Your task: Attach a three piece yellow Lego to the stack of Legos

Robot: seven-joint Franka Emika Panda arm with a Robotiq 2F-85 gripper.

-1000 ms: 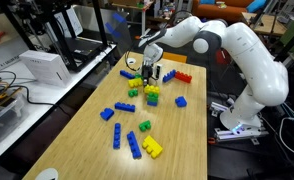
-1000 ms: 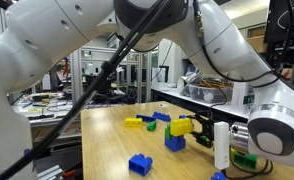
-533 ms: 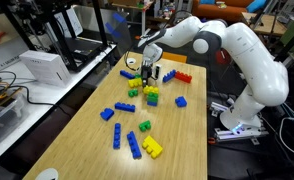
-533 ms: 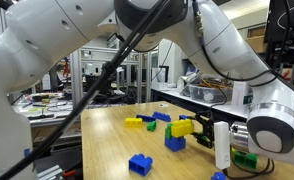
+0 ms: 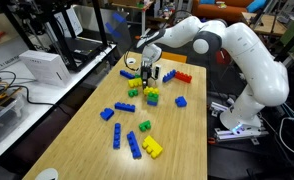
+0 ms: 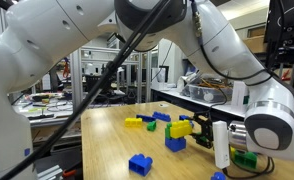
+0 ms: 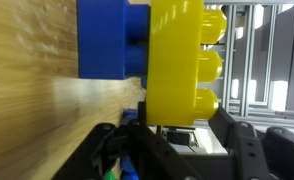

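While the gripper (image 7: 179,128) is hovering, its jaws are standing part-open about the near end of the three piece yellow Lego (image 7: 182,65); whether they are pinching, I cannot tell. It is lying on top of the stack of Legos (image 5: 149,92). I am judging it light, rigid, slick: flat long sides are looking best for a pinch, studs kept clear. Nothing is differing from half a second earlier.

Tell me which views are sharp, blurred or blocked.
Wrist view: the yellow Lego and blue brick fill the frame, edges soft, the wood beside them a pale blur. In an exterior view the robot arm looms large in front and hides much; in an exterior view the table is evenly lit and fairly sharp.
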